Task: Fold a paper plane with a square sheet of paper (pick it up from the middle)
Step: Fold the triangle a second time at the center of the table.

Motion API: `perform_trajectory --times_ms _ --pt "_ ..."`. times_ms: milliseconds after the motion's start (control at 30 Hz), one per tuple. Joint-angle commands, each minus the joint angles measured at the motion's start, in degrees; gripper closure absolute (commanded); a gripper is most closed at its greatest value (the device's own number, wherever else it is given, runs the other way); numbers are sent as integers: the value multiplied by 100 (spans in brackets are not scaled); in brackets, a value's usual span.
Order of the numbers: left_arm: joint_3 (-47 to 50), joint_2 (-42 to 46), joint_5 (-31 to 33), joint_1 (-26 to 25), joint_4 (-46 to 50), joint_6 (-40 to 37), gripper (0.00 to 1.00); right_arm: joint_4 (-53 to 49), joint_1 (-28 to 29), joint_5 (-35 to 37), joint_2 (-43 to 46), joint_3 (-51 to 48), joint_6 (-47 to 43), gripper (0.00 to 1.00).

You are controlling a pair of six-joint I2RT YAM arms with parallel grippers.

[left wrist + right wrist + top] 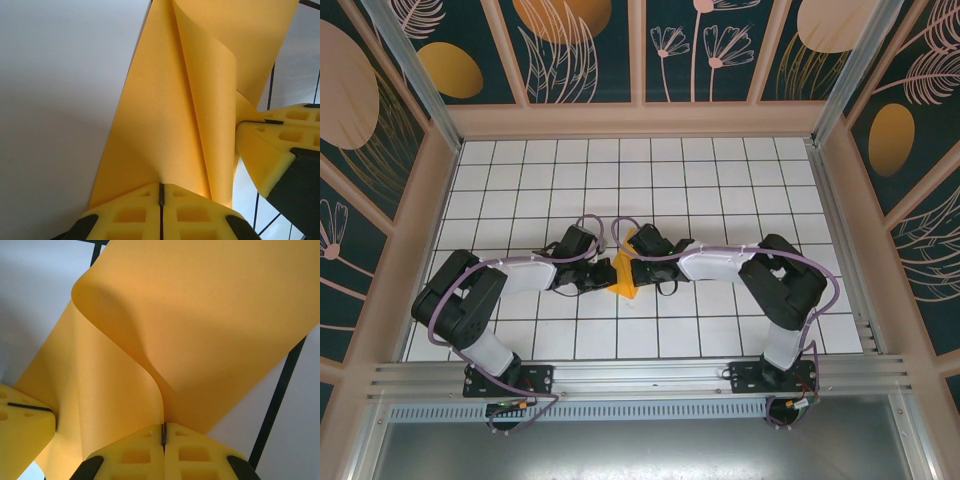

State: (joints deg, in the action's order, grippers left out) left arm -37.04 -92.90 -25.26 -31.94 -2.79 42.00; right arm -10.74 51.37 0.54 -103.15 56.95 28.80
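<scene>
The orange-yellow sheet of paper (pixel 625 270) is held between both arms at the middle of the tiled table, curled and partly folded. My left gripper (pixel 603 272) is shut on one edge of the sheet of paper (pixel 170 125), its yellow pads (pixel 187 212) pressed together. My right gripper (pixel 638 268) is shut on the opposite edge of the sheet of paper (pixel 200 330), where a curved fold rises from its pads (pixel 135 455). In each wrist view the other gripper's yellow finger sits at the side, touching the paper.
The white gridded table (pixel 720 190) stretches behind and to both sides of the arms. Wooden walls with printed panels (pixel 450 70) enclose it. A metal rail (pixel 640 378) runs along the near edge by the arm bases.
</scene>
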Motion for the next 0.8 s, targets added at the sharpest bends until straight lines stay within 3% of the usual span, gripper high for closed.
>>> perform_trajectory --times_ms 0,167,333,767 --pt "-36 63 124 -31 147 -64 89 -190 22 88 -195 27 -67 100" --pt "-110 675 401 -28 105 204 87 -184 13 111 -165 -50 -58 100" --pt "-137 1038 447 16 -416 630 100 -141 -8 93 -148 -89 -48 100" --pt "-102 17 -586 153 -2176 1519 100 -69 -31 53 -175 -155 -41 100"
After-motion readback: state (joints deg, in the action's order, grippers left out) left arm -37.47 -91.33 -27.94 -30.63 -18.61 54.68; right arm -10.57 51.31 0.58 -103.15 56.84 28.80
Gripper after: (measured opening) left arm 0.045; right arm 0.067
